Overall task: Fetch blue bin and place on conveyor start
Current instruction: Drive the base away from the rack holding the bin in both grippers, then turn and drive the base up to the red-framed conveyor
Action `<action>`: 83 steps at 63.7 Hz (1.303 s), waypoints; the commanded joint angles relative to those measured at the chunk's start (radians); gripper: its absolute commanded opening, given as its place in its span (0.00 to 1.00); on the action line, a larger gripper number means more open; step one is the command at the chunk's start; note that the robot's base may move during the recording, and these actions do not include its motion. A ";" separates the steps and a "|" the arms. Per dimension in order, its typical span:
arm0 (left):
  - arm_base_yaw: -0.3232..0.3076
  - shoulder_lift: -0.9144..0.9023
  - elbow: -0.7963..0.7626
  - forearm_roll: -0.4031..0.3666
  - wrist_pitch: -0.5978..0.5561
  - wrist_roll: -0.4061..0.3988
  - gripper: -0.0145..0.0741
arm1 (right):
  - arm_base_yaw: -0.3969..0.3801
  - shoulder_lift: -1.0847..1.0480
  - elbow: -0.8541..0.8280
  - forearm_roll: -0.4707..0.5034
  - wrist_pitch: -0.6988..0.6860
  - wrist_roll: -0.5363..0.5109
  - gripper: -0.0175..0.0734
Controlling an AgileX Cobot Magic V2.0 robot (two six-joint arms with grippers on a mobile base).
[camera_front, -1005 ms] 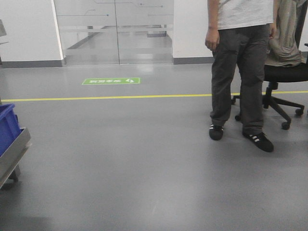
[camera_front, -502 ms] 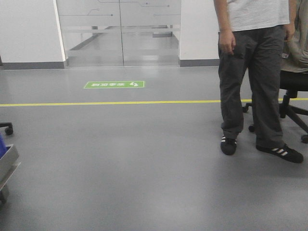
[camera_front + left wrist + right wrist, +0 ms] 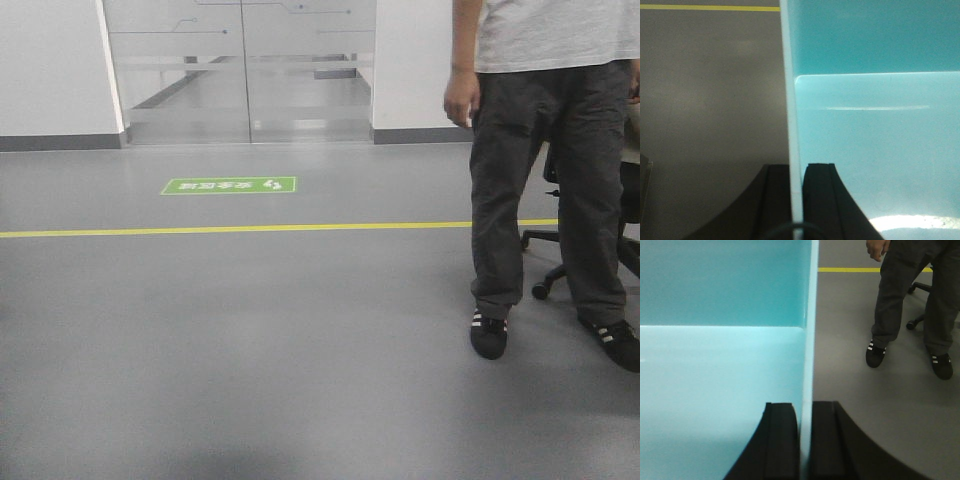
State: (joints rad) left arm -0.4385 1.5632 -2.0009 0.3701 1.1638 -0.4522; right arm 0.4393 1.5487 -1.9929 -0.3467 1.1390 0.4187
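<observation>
The blue bin [image 3: 875, 125] is pinched at opposite walls by the left hand [image 3: 796, 167] and right hand [image 3: 806, 405]. Its stiff, smooth plastic is judged light but slippery.

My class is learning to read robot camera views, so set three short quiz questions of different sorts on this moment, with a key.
1. True or false: the left pincer clamps a wall of the blue bin, one finger inside, one outside.
2. What shows beside the bin in the right wrist view? A) a standing person B) a trolley C) a dog
3. Fill in: the floor line is ____.
Key: 1 true; 2 A; 3 yellow.
</observation>
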 commanded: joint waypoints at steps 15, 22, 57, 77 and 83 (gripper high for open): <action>-0.003 -0.011 -0.010 0.018 -0.039 0.006 0.04 | 0.000 -0.007 -0.011 0.032 -0.016 -0.006 0.02; -0.003 -0.011 -0.010 0.018 -0.039 0.006 0.04 | 0.000 -0.007 -0.011 0.032 -0.014 -0.006 0.02; -0.003 -0.011 -0.010 0.018 -0.039 0.006 0.04 | 0.000 -0.001 -0.011 0.008 -0.015 -0.006 0.02; -0.003 -0.011 -0.010 0.020 -0.039 0.006 0.04 | 0.000 -0.001 -0.011 -0.007 -0.019 -0.006 0.02; -0.003 -0.011 -0.010 0.020 -0.039 0.006 0.04 | 0.000 -0.001 -0.011 -0.007 -0.022 -0.006 0.02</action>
State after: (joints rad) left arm -0.4385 1.5632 -2.0009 0.3854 1.1658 -0.4522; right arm 0.4393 1.5588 -1.9929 -0.3305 1.1562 0.4187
